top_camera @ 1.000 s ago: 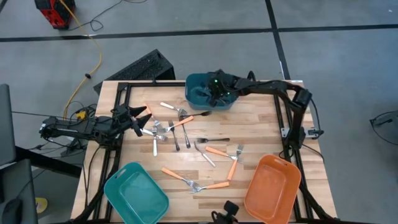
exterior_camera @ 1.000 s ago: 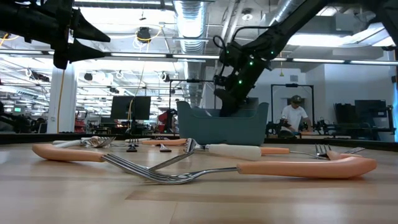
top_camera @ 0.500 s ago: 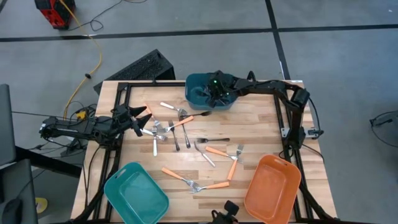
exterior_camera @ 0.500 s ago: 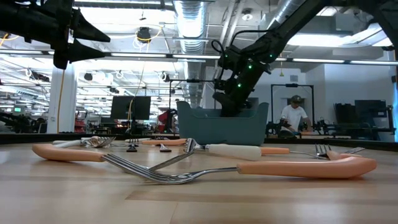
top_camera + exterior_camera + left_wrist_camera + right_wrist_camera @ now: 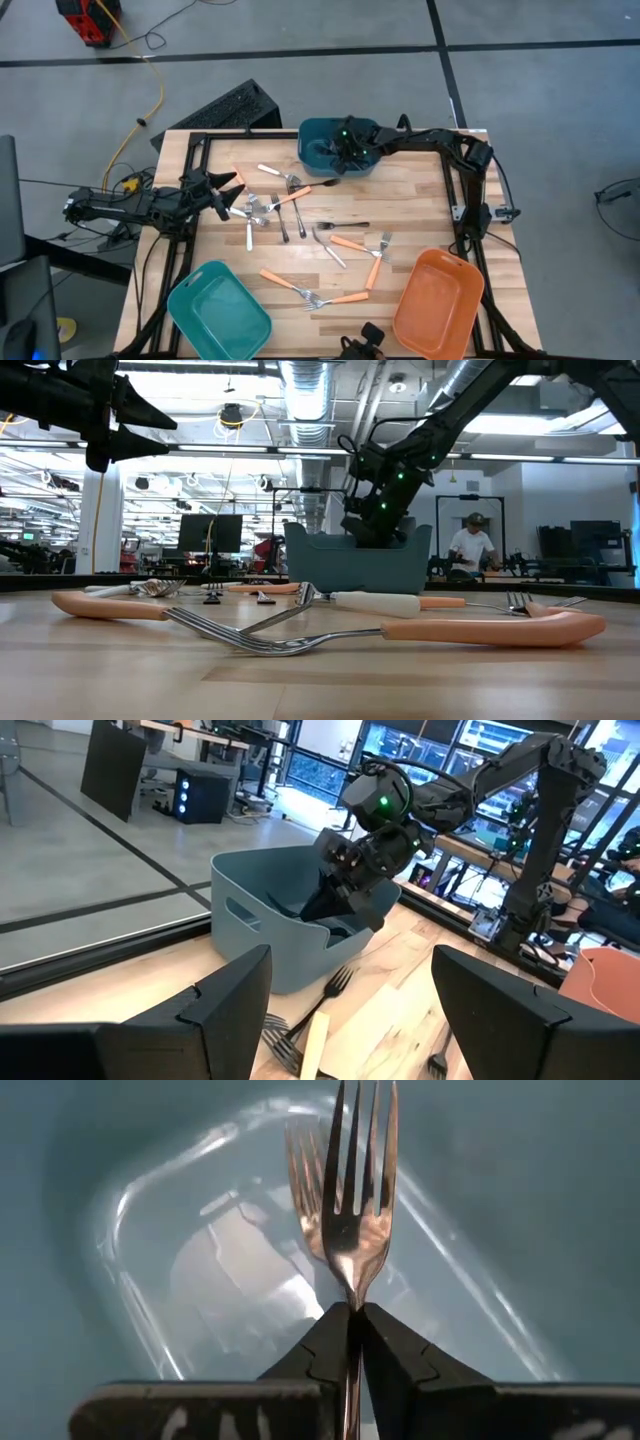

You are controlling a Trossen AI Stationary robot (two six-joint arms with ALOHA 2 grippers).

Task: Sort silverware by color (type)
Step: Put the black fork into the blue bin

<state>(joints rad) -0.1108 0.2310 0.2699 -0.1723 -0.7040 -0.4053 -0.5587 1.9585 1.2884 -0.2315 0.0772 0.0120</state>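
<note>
Over at the far side of the bench (image 5: 400,215), the right gripper (image 5: 345,152) has dipped a bit lower into the dark teal bin (image 5: 318,146) than a second ago. Its fingers (image 5: 385,1352) pinch a silver fork (image 5: 350,1190) by the neck, tines aimed at the bin floor, so the drop looks close. Left gripper (image 5: 222,192) hasn't budged, fingers spread above the fork pile (image 5: 262,206). Roughly 12 pieces left on the wood, 2 other bins unfilled.
</note>
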